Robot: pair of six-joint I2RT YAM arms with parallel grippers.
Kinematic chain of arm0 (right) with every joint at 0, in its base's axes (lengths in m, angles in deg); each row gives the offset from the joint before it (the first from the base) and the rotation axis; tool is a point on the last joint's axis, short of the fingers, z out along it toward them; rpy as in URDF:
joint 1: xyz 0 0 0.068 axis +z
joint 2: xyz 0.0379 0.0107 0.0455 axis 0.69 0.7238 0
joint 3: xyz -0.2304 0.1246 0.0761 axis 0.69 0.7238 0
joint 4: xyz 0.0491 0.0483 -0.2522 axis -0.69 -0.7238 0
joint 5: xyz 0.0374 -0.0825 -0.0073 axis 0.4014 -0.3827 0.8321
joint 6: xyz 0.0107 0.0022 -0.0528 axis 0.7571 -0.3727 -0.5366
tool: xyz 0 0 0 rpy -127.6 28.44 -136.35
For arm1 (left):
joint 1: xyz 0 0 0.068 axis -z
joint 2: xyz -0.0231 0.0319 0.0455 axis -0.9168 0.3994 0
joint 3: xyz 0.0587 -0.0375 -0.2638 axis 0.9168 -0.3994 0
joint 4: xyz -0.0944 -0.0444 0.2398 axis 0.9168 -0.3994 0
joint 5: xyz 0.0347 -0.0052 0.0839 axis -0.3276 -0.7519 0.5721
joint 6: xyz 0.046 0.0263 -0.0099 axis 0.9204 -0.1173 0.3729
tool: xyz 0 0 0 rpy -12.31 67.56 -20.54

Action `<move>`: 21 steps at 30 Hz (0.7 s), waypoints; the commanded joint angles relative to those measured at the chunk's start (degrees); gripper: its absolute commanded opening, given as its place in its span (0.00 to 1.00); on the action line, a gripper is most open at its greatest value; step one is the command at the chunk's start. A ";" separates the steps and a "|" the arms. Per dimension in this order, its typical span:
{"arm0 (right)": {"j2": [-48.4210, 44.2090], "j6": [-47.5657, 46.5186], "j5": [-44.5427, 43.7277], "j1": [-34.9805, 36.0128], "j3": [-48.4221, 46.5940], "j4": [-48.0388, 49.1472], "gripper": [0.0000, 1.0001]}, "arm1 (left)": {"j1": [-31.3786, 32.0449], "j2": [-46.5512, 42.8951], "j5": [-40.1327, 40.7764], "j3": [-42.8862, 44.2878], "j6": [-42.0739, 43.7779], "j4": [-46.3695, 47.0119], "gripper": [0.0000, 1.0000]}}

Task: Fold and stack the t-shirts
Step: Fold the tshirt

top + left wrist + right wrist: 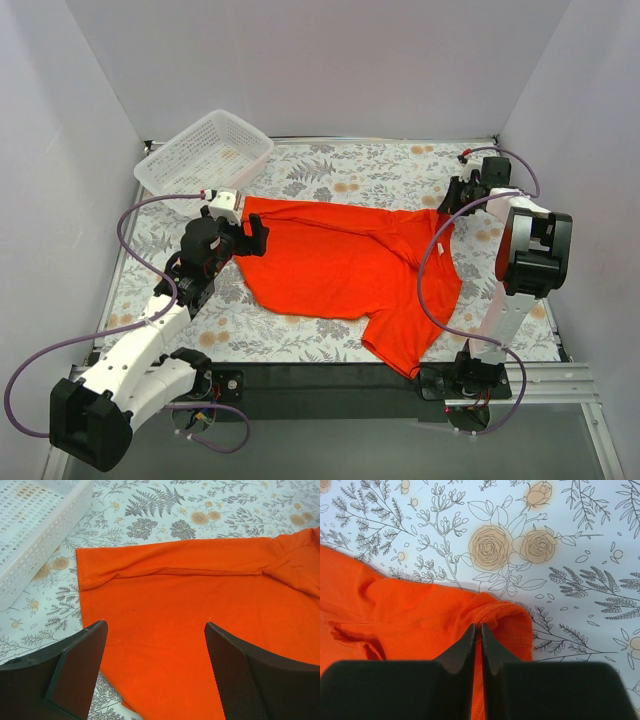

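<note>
One orange-red t-shirt point(340, 265) lies spread on the flowered table cover, its far edge folded over along a crease point(190, 571). Above the shirt's left part, my left gripper point(250, 238) hangs open; both fingers point(80, 665) frame bare fabric point(160, 630) and hold nothing. At the shirt's far right corner, my right gripper point(452, 198) is shut, its fingertips point(470, 645) pinching a stitched edge of the shirt point(505, 615) that bunches up around them. In the right wrist view, the right gripper point(479, 626) shows only a thin strip of orange between its jaws.
A white lattice basket point(205, 150) stands at the back left corner, close to the shirt's left edge point(30, 545). Grey walls close in the table on three sides. Purple cables point(435, 290) loop from both arms over the table.
</note>
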 commanded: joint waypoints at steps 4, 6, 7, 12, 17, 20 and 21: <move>-0.74 0.53 -3.33 -0.14 -1.54 -0.86 0.01 | 0.20 -0.17 -0.81 0.84 -0.05 -0.40 0.73; -1.44 0.44 -3.77 -0.41 -0.93 -0.86 0.01 | 0.20 -0.17 -0.81 0.75 -0.05 -0.49 0.73; -1.62 0.44 -4.38 -0.49 -0.67 -0.77 0.01 | 0.20 -0.09 -0.72 0.75 -0.05 -0.49 0.73; -2.76 0.70 -4.56 -2.25 1.09 -0.25 0.01 | 0.20 0.26 -0.99 0.84 -0.05 -0.49 0.73; -2.59 -0.61 -4.47 -3.22 1.80 -0.33 0.01 | 0.20 0.44 -1.16 0.75 -0.05 -0.40 0.73; -1.71 -1.84 -4.91 -3.40 1.53 -0.33 0.01 | 0.20 0.79 -1.43 0.67 -0.05 -0.49 0.73; -1.53 -2.02 -4.83 -3.57 1.53 -0.33 0.01 | 0.20 0.88 -1.51 0.66 -0.14 -0.49 0.73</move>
